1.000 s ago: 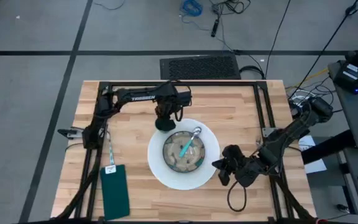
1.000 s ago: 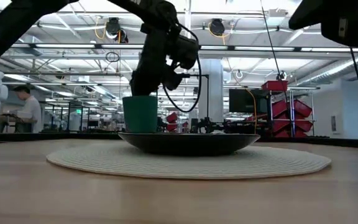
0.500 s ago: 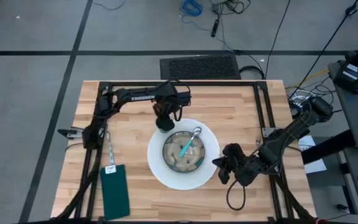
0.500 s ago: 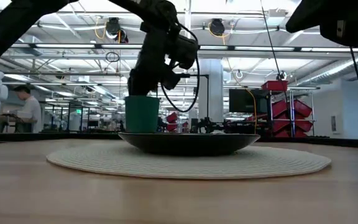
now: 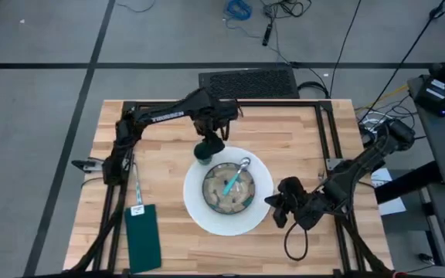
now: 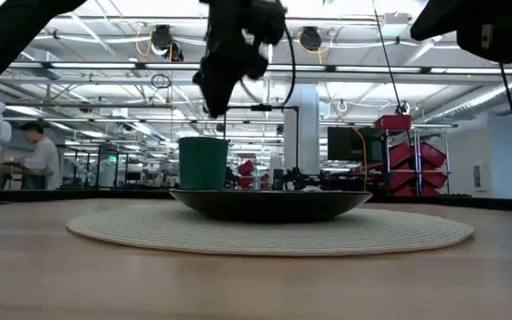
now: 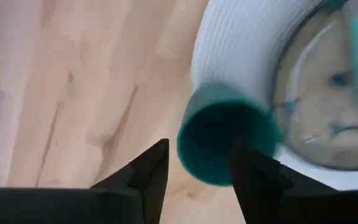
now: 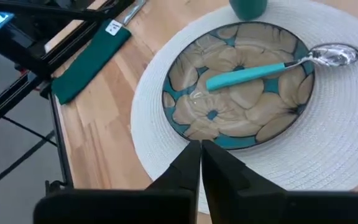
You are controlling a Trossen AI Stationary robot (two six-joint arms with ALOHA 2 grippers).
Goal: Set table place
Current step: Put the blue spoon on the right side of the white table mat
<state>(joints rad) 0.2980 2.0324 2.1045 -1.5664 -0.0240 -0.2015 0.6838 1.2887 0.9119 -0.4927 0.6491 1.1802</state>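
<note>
Cup down on the mat's edge, left tool above it with fingers spread.

The left tool (image 5: 209,139) hangs over the green cup (image 5: 203,152), released; its wrist camera looks straight into the cup (image 7: 225,134) between two parted fingers (image 7: 146,171). From table height the cup (image 6: 203,163) stands upright behind the dark plate (image 6: 269,204), the tool clear above it. From overhead you catch the spoon (image 5: 236,178) lying across the plate on the white mat (image 5: 263,171), and the green napkin (image 5: 143,237) on the wooden table (image 5: 161,154). The right tool (image 5: 272,212) waits by the mat's edge, fingers (image 8: 188,163) pinched together on nothing.
</note>
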